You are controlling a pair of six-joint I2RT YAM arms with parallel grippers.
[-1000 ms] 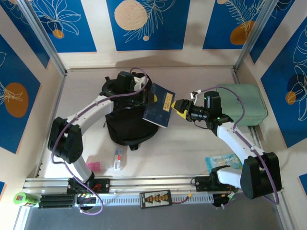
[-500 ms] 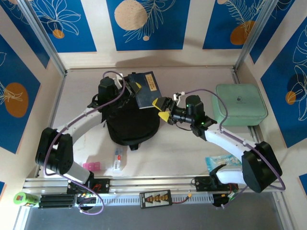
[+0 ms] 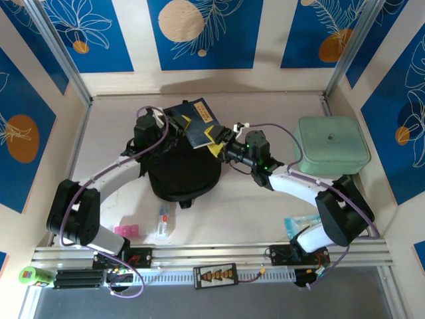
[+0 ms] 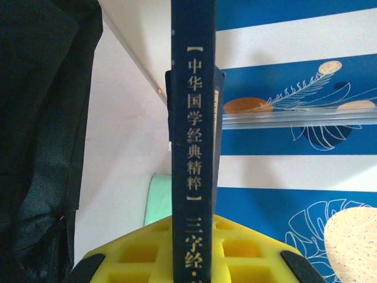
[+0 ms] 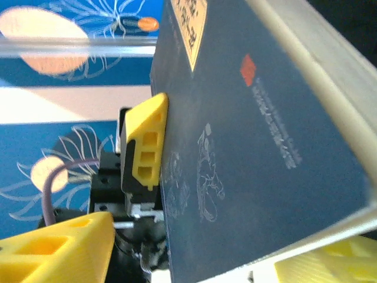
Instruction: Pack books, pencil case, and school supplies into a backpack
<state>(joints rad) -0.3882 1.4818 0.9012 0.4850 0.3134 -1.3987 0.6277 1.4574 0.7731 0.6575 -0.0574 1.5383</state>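
My left gripper (image 3: 184, 122) is shut on a dark blue book (image 3: 199, 123) and holds it in the air over the back edge of the black backpack (image 3: 182, 174). In the left wrist view the book's spine (image 4: 193, 147) stands upright between my yellow fingers (image 4: 141, 253), with the backpack (image 4: 41, 130) to the left. My right gripper (image 3: 216, 141) is open at the book's right corner. In the right wrist view the blue cover (image 5: 253, 153) reaches in between its two yellow fingers (image 5: 59, 247), with a gap at the left finger.
A mint-green rounded case (image 3: 332, 143) lies at the right, also seen in the left wrist view (image 4: 154, 203). Near the front edge lie a pink item (image 3: 127, 230), a clear tube (image 3: 163, 220) and a teal packet (image 3: 309, 223).
The left arm has swung the book back and to the left, from beside the backpack to over its top. The right gripper has followed leftward to the book's corner, and its jaws opened wide, then narrowed.
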